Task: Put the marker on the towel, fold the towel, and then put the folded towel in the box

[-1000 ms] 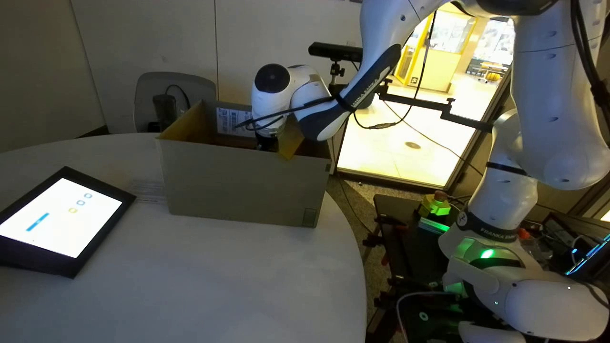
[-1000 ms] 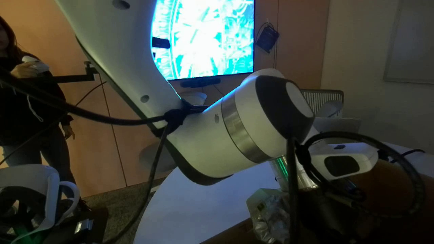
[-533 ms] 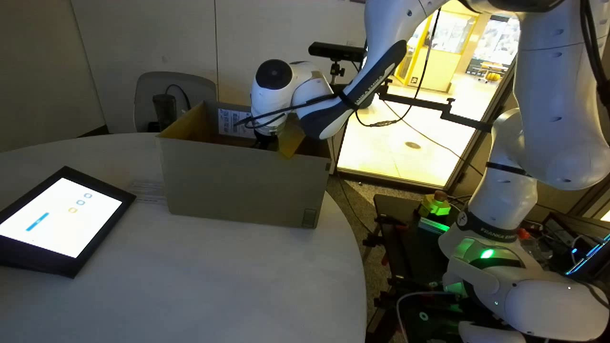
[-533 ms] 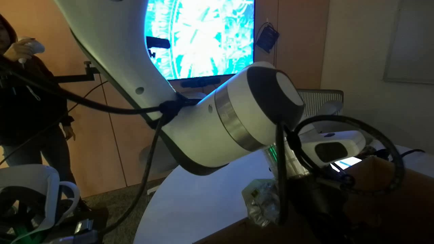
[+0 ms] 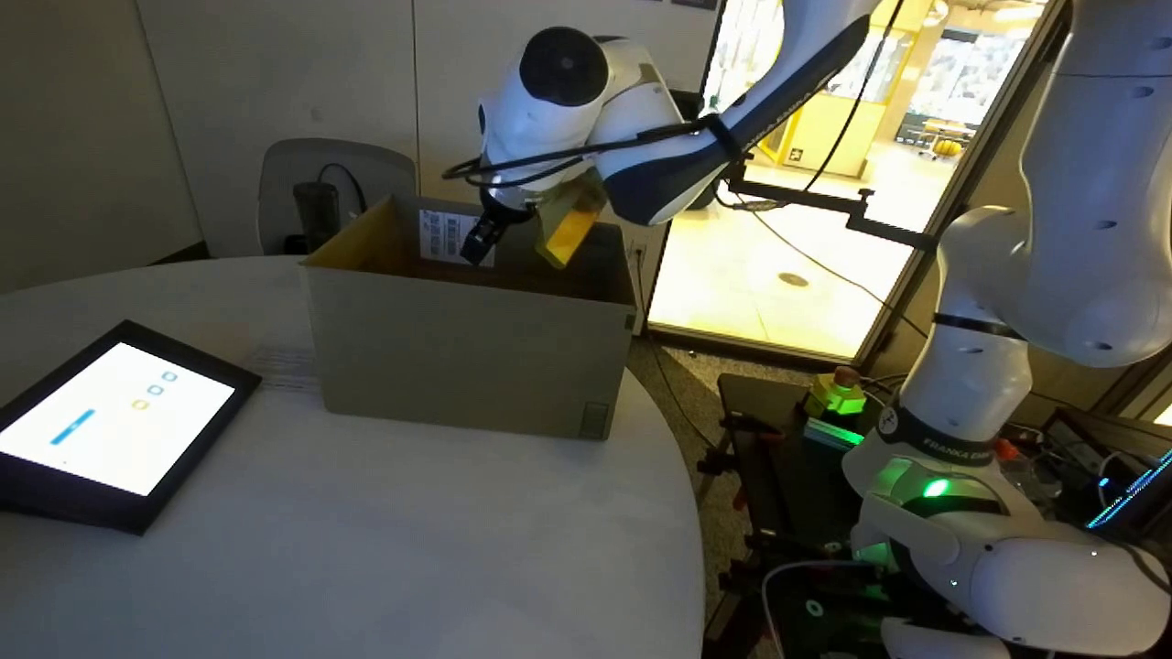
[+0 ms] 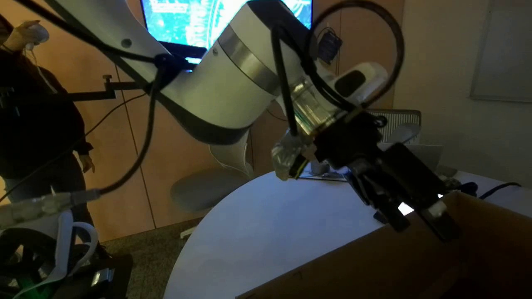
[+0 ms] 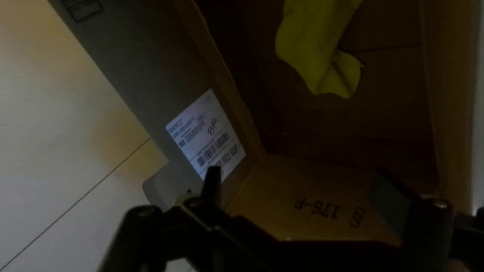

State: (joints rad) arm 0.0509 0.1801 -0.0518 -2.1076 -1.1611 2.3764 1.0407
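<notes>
Towel (image 7: 315, 49), yellow-green and rumpled, lay inside the brown box (image 5: 467, 357); I counted one towel, one box, one white label (image 7: 206, 132), one hand (image 7: 297, 179), spread wide.

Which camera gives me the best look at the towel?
The wrist view: it looks down into the box, where the towel lies in plain sight, though the picture's top edge cuts it off. In both exterior views the box shows, but I can't make out any of the towel.

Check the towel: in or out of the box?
In: the wrist view shows the towel inside the box, clear of the open claw; the frame cuts off part.
</notes>
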